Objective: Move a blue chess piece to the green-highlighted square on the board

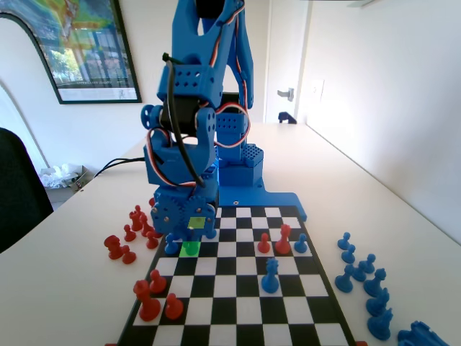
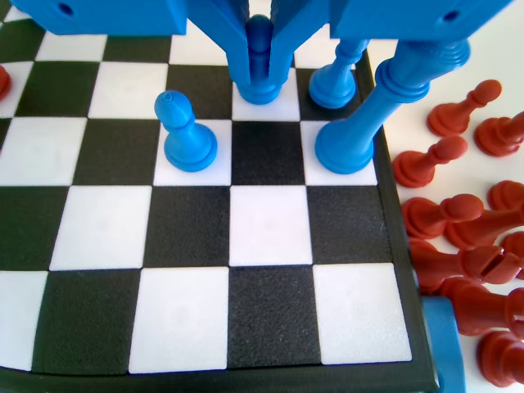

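**Gripper low over the board, jaws around a blue pawn**

The counter (image 1: 374, 187) carries the board (image 1: 245, 303), with the blue arm (image 1: 194, 108) bent down over its far left part in the fixed view. The gripper (image 2: 259, 61) hangs at the wrist view's top edge, its two jaws close on either side of the blue chess piece (image 2: 259, 78), whose base stands on a white square there. In the fixed view the green-highlighted square (image 1: 190, 247) lies just under the gripper's lower end. A tall blue piece (image 2: 385, 106) leans at the board's right edge in the wrist view, another blue pawn (image 2: 185, 135) stands left of the held one, and red pieces (image 2: 458, 221) lie off the board's right edge.
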Robot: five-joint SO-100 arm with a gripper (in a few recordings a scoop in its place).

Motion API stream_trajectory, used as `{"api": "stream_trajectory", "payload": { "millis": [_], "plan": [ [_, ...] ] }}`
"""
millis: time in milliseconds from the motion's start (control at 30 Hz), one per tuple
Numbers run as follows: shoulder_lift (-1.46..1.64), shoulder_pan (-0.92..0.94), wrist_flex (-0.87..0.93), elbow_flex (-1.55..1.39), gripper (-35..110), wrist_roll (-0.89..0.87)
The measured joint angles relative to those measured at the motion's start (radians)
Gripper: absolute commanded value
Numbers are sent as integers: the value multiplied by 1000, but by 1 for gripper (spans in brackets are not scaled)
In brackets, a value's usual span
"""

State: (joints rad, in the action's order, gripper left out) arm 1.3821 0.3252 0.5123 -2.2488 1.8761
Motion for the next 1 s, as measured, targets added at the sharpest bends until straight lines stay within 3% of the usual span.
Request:
{"api": "stream_trajectory", "payload": {
  "millis": [133, 267, 433, 667, 1000],
  "plan": [
    [0, 0, 0, 0, 18, -6],
    [-2, 2, 5, -2, 21, -6],
    [-2, 2, 35, 3, 20, -6],
    [-2, -6, 118, 77, 4, -64],
    [-2, -20, 333, 233, 1, -101]
  ]
}}
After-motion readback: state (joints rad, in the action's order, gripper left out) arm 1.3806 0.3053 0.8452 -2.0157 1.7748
